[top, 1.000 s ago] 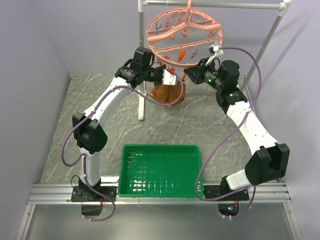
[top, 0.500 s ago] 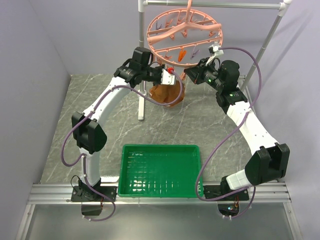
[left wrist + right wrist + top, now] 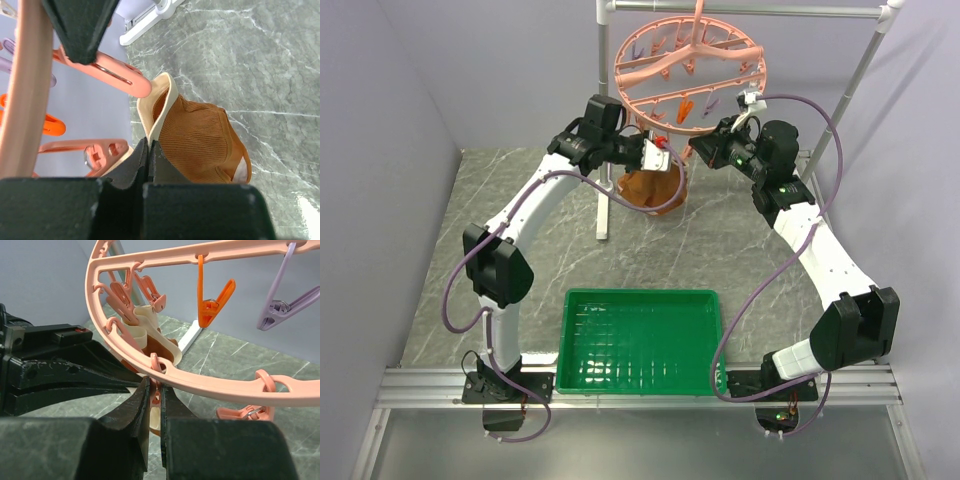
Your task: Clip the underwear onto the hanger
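Note:
The salmon-pink ring hanger (image 3: pixel 688 75) hangs from the rack bar, with small pegs dangling from it. Just below its near rim hangs the rust-orange underwear (image 3: pixel 650 188), with my left gripper (image 3: pixel 663 158) shut on its cream waistband (image 3: pixel 157 107). In the left wrist view the fabric (image 3: pixel 200 140) droops past the gripper (image 3: pixel 149 142), beside a pink peg (image 3: pixel 107 75). My right gripper (image 3: pixel 156 385) is shut on a pink peg (image 3: pixel 161 371) that hangs under the ring (image 3: pixel 225 390). The waistband (image 3: pixel 150 325) lies right behind that peg, next to the left gripper's fingers (image 3: pixel 75 375).
A green tray (image 3: pixel 640 340) lies at the near edge between the arm bases. The grey rack's upright (image 3: pixel 603 120) stands behind the left gripper, its white foot (image 3: pixel 150 20) on the marbled table. Orange (image 3: pixel 210 300) and purple (image 3: pixel 285 305) pegs hang from the ring.

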`<state>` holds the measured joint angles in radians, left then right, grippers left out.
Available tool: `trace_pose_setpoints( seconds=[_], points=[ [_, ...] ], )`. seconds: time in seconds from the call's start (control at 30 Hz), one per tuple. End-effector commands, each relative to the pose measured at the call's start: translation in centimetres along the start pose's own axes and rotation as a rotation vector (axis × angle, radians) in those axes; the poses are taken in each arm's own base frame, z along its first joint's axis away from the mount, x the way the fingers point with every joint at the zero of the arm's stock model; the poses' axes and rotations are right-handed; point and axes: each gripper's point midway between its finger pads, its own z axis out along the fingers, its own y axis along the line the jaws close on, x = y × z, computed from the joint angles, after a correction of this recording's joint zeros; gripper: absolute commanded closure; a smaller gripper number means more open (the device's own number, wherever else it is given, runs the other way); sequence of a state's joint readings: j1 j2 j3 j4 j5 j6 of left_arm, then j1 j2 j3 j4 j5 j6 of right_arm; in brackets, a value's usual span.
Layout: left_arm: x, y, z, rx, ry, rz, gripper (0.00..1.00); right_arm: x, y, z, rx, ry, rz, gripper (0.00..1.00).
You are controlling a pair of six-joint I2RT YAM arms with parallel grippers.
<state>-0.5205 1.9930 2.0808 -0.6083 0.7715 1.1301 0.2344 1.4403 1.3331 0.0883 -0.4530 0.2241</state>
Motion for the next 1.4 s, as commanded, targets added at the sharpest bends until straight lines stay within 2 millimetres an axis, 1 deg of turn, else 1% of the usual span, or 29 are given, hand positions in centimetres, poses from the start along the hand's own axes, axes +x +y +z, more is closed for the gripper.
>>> trace_pose_setpoints(
  seconds=[0.0, 0.17, 0.27, 0.43, 0.47, 0.6, 0.7, 0.73, 0.77, 0.87, 0.93, 0.97, 1.03, 1.3, 1.37],
  points=[
    [-4.4, 2.1, -2.3, -0.061, -0.079, 0.053, 1.00, -2.1, 0.0, -0.9, 0.018, -0.057, -0.065, 1.00],
    [-5.7, 3.1, -2.6, -0.090, -0.113, 0.040, 1.00, -1.5, -0.1, -0.8, 0.015, -0.043, -0.068, 1.00],
    [-6.5, 3.5, -2.5, -0.106, -0.132, 0.032, 1.00, -1.2, -0.2, -0.8, 0.017, -0.038, -0.071, 1.00],
    [-7.7, 3.6, -2.6, -0.116, -0.170, 0.013, 1.00, -1.4, -0.4, -0.8, 0.025, -0.041, -0.086, 1.00],
    [-7.7, 3.4, -2.5, -0.115, -0.172, 0.002, 1.00, -1.3, -0.4, -0.8, 0.026, -0.038, -0.087, 1.00],
    [-8.3, 4.0, -2.8, -0.135, -0.190, -0.017, 1.00, -1.5, -0.4, -0.8, 0.029, -0.040, -0.099, 1.00],
    [-8.8, 4.1, -2.8, -0.130, -0.206, -0.039, 1.00, -1.7, -0.4, -0.9, 0.030, -0.043, -0.106, 1.00],
    [-8.9, 4.1, -2.8, -0.129, -0.210, -0.050, 1.00, -1.7, -0.4, -0.9, 0.032, -0.043, -0.104, 0.99],
    [-8.8, 4.1, -2.7, -0.131, -0.210, -0.055, 1.00, -1.8, -0.3, -0.9, 0.029, -0.046, -0.104, 0.95],
    [-8.8, 4.1, -2.8, -0.131, -0.208, -0.056, 1.00, -2.0, -0.4, -1.0, 0.038, -0.051, -0.101, 0.88],
    [-8.9, 4.1, -2.9, -0.131, -0.208, -0.057, 1.00, -2.1, -0.5, -1.0, 0.048, -0.053, -0.093, 0.86],
    [-8.9, 4.1, -2.9, -0.134, -0.208, -0.055, 1.00, -2.0, -0.6, -1.0, 0.052, -0.049, -0.089, 0.82],
    [-8.9, 4.2, -3.0, -0.139, -0.207, -0.060, 1.00, -2.2, -0.6, -1.0, 0.056, -0.053, -0.082, 0.80],
    [-8.6, 4.6, -3.1, -0.151, -0.204, -0.075, 1.00, -3.1, -0.3, -1.2, 0.055, -0.072, -0.065, 0.78],
    [-8.9, 4.8, -3.2, -0.157, -0.211, -0.073, 1.00, -3.4, -0.1, -1.2, 0.054, -0.077, -0.056, 0.76]
  ],
)
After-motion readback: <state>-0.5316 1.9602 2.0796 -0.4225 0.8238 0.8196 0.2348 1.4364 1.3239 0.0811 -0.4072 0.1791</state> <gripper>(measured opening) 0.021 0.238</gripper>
